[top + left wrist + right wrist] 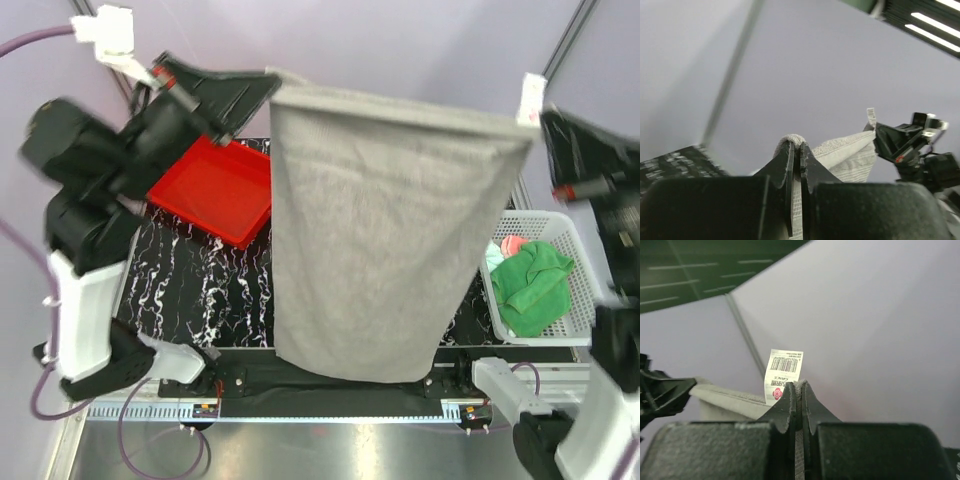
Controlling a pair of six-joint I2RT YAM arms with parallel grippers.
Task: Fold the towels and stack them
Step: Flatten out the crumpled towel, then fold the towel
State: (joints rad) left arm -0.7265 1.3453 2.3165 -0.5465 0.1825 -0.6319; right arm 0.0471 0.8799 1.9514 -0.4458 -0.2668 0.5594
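While both arms hold it aloft, the grey towel (380, 230) hangs as one flat sheet between and below the two pairs of jaws, its lower hem above the near edge of the table (215, 290).

Grip: left gripper (796, 149) is clenched on one top corner, with a nub of cloth poking up between the tips. Right gripper (801, 387) is clenched on the other top corner, and a printed label (784, 371) stands up just beside its jaws. The top hem runs nearly taut from one pair of jaws to the other.

Step, as I judge it: spreading out, ahead of the first fold. No fold has been made and nothing is stacked.

Next move calls for, in my estimate:
- lowering both pairs of jaws together so the hem lands flat on the table below them
- keeping the corners level and the spacing between jaws steady, or the sheet will sag or skew
- holding both grips until the cloth is laid down

Count:
- grey towel: 1, in the jaws
- green towel (535, 285): 1, in the white mesh basket (560, 228) below the right jaws
- salmon-pink towel (513, 244): 1, same basket, partly hidden
- pale scrap at the basket's edge nearest the sheet: cannot tell what it is
- basket: 1
- red tray (215, 190): 1, below the left jaws
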